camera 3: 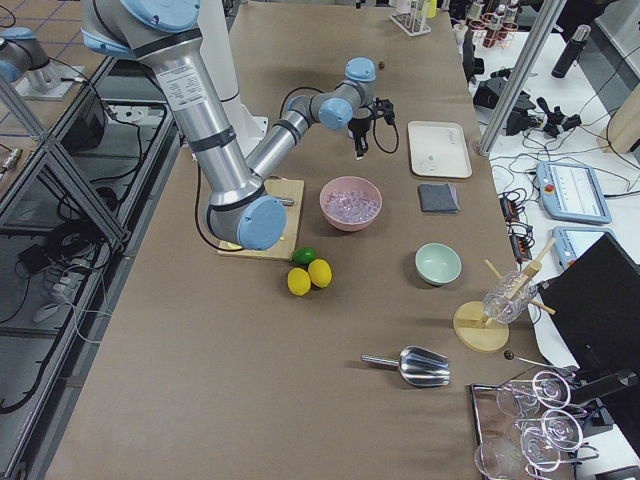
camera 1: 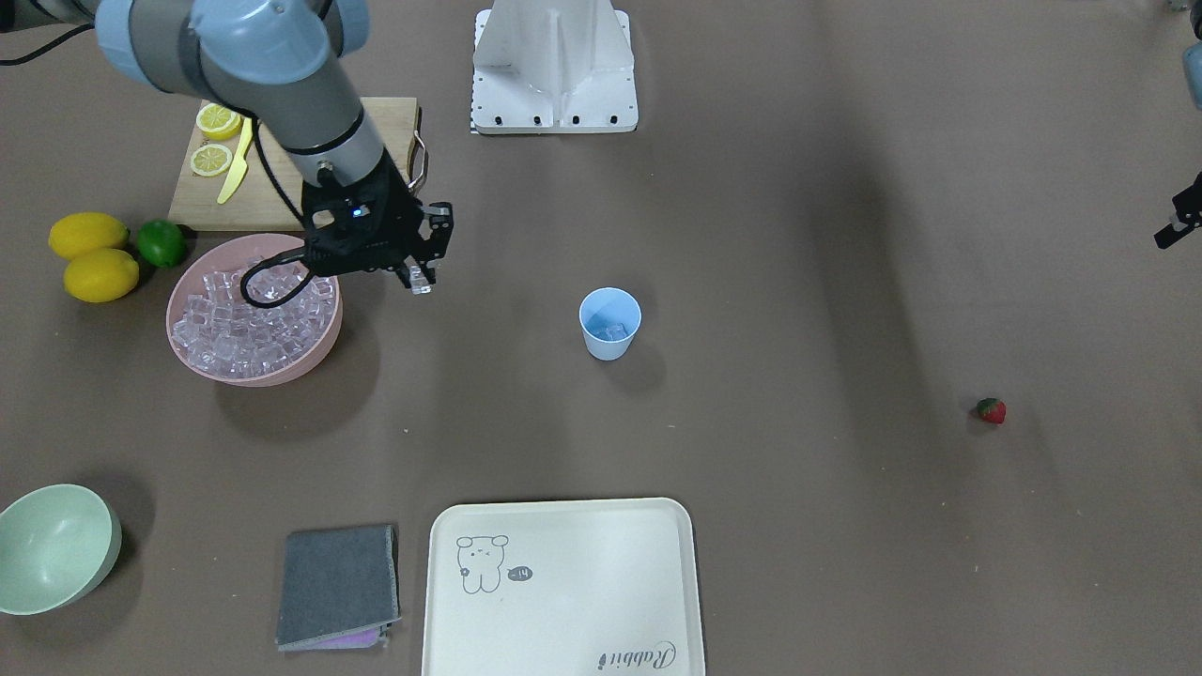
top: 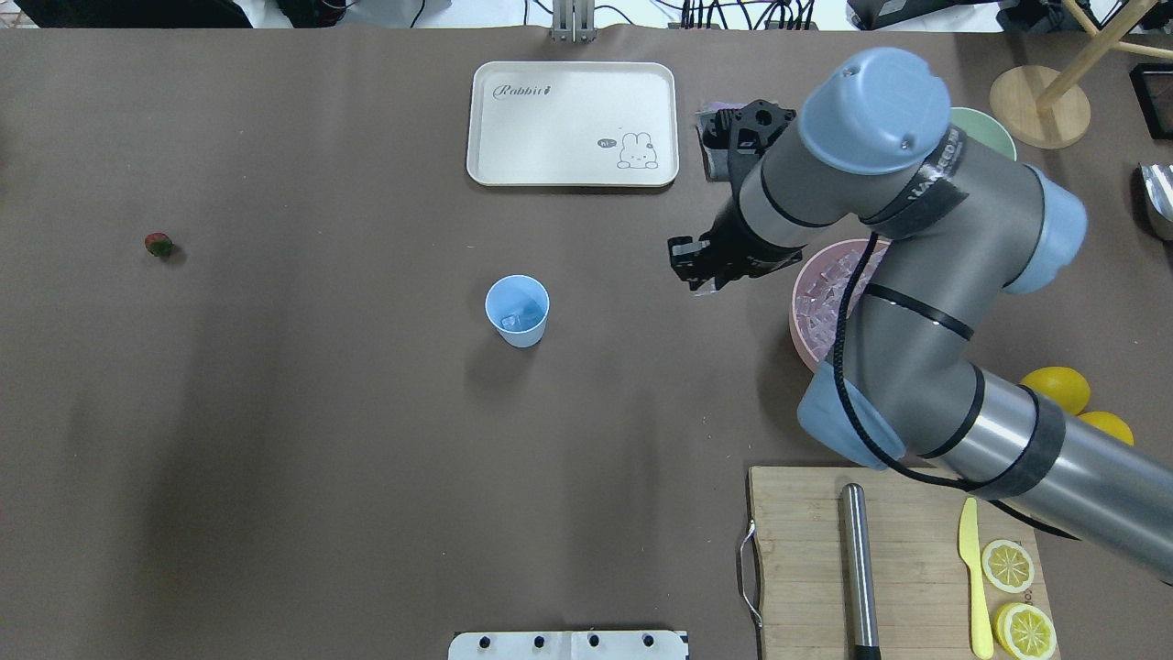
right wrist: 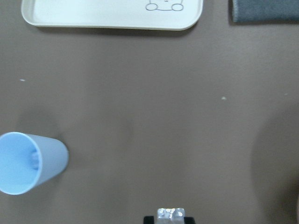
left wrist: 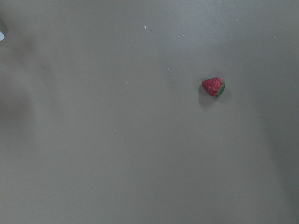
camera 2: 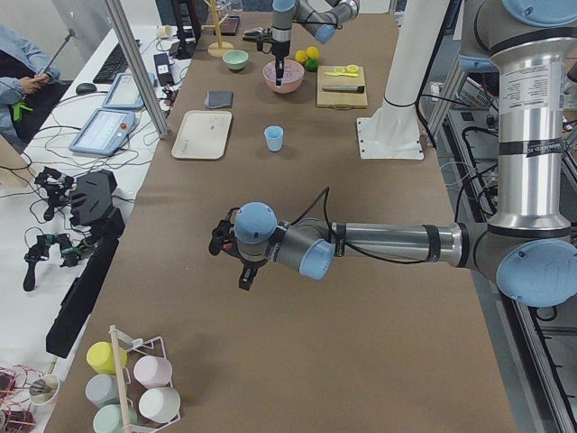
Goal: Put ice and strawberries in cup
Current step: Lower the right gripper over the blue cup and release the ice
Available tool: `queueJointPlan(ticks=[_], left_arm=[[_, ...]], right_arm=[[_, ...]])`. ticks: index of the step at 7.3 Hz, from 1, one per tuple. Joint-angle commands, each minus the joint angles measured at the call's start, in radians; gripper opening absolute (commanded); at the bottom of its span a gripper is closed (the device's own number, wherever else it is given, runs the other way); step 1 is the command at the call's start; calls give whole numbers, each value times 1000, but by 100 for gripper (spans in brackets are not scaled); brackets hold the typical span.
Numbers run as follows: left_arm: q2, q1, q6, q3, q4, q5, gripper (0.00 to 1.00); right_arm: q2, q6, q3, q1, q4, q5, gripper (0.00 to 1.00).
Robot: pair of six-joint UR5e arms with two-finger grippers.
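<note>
Hovering beside the rim of the pink bowl (camera 1: 282,376), right fingers (camera 1: 414,273) clamp an ice cube (right wrist: 170,213); open desk (camera 1: 507,310) reaches the cup (camera 1: 609,324); I cannot tell how the left fingers (camera 1: 1172,231) stand.

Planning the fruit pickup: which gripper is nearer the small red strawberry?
Left. The left gripper hangs near the strawberry; the right gripper, clamping an ice cube, is far beyond the light-blue plastic cup.
</note>
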Motion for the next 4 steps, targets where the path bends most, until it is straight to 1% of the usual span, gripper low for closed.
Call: queueJointPlan(ticks=[1, 2, 3, 4], left_arm=[[-1, 9, -14, 0, -5, 1, 98], [-1, 9, -28, 0, -14, 0, 98], [-1, 9, -28, 0, -14, 0, 98], [-1, 10, -28, 1, -14, 1, 98]], right_arm=[[105, 178, -8, -117, -3, -151, 0], [147, 225, -27, -149, -3, -179, 0], [231, 277, -119, -187, -3, -233, 0], [293, 304, -190, -224, -3, -297, 0]])
